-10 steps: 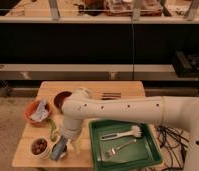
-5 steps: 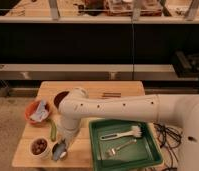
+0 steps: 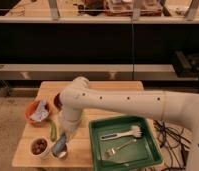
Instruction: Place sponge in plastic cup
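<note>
My gripper (image 3: pixel 60 145) hangs from the white arm at the front left of the wooden table (image 3: pixel 93 87). It is shut and held tilted. Its lower end is at the mouth of a small clear plastic cup (image 3: pixel 61 153) that stands near the table's front edge. The arm's wrist hides the upper part of the gripper.
An orange bowl (image 3: pixel 32 116) with a blue-white cloth stands at the left and a dark red bowl (image 3: pixel 56 101) behind it. A green vegetable (image 3: pixel 53 130) lies beside the gripper. A white cup (image 3: pixel 39 147) holds brown pieces. A green tray (image 3: pixel 124 142) has a brush and a fork.
The arm has shifted slightly and the gripper has stayed over the plastic cup, rising a little away from it.
</note>
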`<state>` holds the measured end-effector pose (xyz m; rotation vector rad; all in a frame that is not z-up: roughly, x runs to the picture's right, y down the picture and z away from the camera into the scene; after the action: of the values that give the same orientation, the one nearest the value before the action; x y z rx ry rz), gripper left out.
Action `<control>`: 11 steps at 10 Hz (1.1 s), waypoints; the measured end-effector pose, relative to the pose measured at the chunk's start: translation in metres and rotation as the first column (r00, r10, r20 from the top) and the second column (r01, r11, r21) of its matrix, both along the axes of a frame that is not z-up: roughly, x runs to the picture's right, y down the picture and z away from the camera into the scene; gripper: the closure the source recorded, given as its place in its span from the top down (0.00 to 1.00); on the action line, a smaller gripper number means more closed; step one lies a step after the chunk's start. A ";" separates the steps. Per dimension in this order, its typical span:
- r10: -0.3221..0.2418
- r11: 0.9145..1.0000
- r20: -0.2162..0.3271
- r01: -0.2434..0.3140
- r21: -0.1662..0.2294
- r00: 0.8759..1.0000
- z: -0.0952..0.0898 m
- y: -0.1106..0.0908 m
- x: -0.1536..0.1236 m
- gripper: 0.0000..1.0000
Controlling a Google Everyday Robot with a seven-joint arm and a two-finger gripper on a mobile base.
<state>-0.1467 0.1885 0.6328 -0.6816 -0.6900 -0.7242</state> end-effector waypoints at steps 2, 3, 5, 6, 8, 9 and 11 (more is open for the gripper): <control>0.087 0.996 -0.089 -0.088 -0.010 0.992 0.015 -0.038 0.016 0.00; 0.115 0.993 -0.123 -0.117 -0.008 0.986 0.024 -0.052 0.019 0.00; 0.171 0.985 -0.222 -0.174 0.005 0.960 0.054 -0.084 0.024 0.00; 0.194 0.980 -0.264 -0.199 0.008 0.945 0.068 -0.096 0.022 0.00; 0.223 0.973 -0.330 -0.231 0.018 0.917 0.087 -0.105 0.021 0.00; 0.230 0.971 -0.354 -0.240 0.016 0.906 0.095 -0.104 0.022 0.00; 0.233 0.968 -0.390 -0.251 0.005 0.891 0.112 -0.097 0.027 0.00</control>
<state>-0.1198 0.0914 0.7446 -0.7395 -0.4152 -0.3272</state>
